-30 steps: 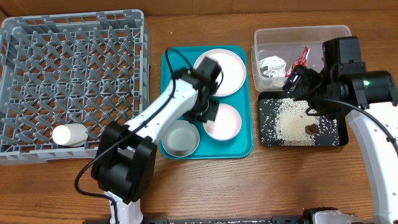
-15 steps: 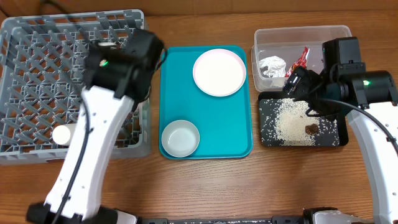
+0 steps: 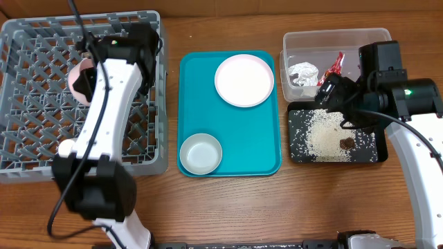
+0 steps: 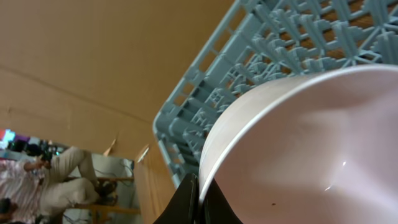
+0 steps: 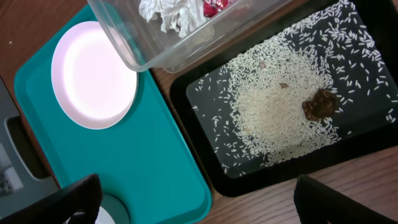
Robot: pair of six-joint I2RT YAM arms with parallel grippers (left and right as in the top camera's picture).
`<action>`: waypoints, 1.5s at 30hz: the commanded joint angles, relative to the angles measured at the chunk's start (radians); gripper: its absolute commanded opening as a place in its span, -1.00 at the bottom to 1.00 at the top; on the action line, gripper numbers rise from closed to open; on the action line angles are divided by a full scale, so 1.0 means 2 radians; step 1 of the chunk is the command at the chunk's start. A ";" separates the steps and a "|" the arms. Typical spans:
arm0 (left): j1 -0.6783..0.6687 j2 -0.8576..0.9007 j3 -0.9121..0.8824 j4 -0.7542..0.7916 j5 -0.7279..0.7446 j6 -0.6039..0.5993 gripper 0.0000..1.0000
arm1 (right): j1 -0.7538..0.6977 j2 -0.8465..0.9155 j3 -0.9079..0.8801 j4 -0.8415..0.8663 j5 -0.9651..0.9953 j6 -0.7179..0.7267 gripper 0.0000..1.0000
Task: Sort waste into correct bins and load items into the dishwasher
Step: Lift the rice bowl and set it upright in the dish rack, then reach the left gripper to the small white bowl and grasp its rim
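in the upper left of the overhead view, the left gripper [image 4: 198,198] is pinched tight on the rim of the pink bowl [image 4: 311,143], tilted over the grey dish rack [image 3: 41,83]. best to lower it on edge between tines, clear of the white cup [image 3: 75,149] at lower left, before releasing. at right, the right gripper [image 5: 199,205] hangs wide open and empty above the black tray [image 5: 205,143] of rice.

No text, label, brand or number can be read anywhere.
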 commanded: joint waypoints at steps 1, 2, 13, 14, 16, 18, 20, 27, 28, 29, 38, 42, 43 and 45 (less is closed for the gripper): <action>-0.003 0.031 -0.002 0.023 -0.032 0.041 -0.92 | 0.000 -0.001 0.006 0.006 0.002 0.002 1.00; -0.003 0.039 -0.002 0.027 -0.037 0.049 -0.92 | 0.000 -0.001 0.006 0.007 0.002 0.002 1.00; 0.006 0.084 -0.002 0.043 -0.059 0.056 -0.92 | 0.000 -0.001 0.006 0.009 0.002 0.002 1.00; 0.009 0.087 -0.003 0.043 -0.056 0.055 -0.92 | 0.000 -0.001 0.006 0.009 0.002 0.002 1.00; 0.016 0.096 -0.003 0.044 -0.049 0.055 -0.92 | 0.000 -0.001 0.006 0.009 0.002 0.002 1.00; 0.023 0.106 -0.003 0.051 -0.047 0.056 -0.92 | 0.000 -0.001 0.006 0.009 0.002 0.002 1.00; 0.027 0.117 -0.003 0.054 -0.048 0.064 -0.92 | 0.000 -0.001 0.006 0.009 0.002 0.002 1.00; 0.017 0.123 -0.003 0.056 -0.051 0.076 -0.92 | 0.000 -0.001 0.006 0.009 0.002 0.002 1.00; 0.014 0.123 -0.003 0.056 -0.057 0.082 -0.92 | 0.000 -0.001 0.006 0.009 0.002 0.002 1.00; 0.012 0.123 -0.003 0.056 -0.060 0.084 -0.92 | 0.000 -0.001 0.006 0.009 0.002 0.002 1.00; -0.001 0.123 -0.003 0.004 -0.082 0.086 -0.92 | 0.000 -0.001 0.006 0.009 0.002 0.002 1.00; -0.008 0.123 -0.003 -0.004 -0.082 0.086 -0.92 | 0.000 -0.001 0.006 0.009 0.003 0.002 1.00; -0.010 0.123 -0.003 -0.004 -0.082 0.085 -0.92 | 0.000 -0.001 0.006 0.009 0.003 0.002 1.00; -0.017 0.123 -0.003 0.000 -0.079 0.085 -0.92 | 0.000 -0.001 0.006 0.009 0.003 0.002 1.00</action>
